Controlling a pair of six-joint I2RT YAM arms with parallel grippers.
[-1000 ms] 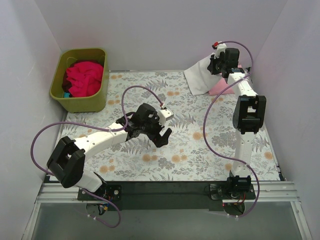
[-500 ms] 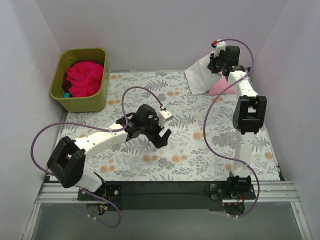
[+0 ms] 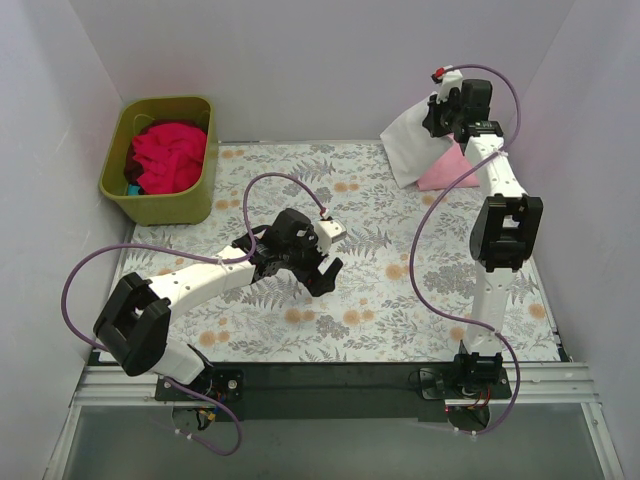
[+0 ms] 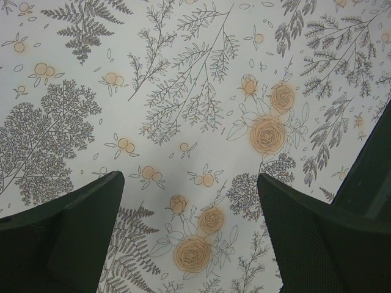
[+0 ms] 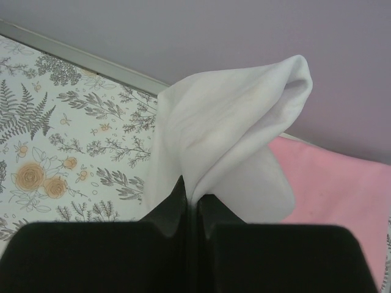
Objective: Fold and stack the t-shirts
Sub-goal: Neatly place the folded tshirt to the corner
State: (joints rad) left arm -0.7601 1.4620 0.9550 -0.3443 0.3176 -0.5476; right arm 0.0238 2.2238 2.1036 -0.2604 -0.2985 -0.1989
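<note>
The right gripper (image 5: pixel 190 204) pinches the white shirt (image 5: pixel 227 137), held up at the far right corner by the pink shirt (image 5: pixel 333 183). The left gripper (image 4: pixel 190 195) hangs wide open above the middle of the sheet (image 4: pixel 183 91).

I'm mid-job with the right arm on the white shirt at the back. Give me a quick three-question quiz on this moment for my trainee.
1. True or false: the right end effector is shut on the white t-shirt.
2. What lies in the olive-green tub? A: crimson t-shirts. B: a pink t-shirt. C: nothing.
3. Fill in the blank: the left end effector, above the floral sheet, is ____ and holds nothing.

Key: 1 true; 2 A; 3 open.
</note>
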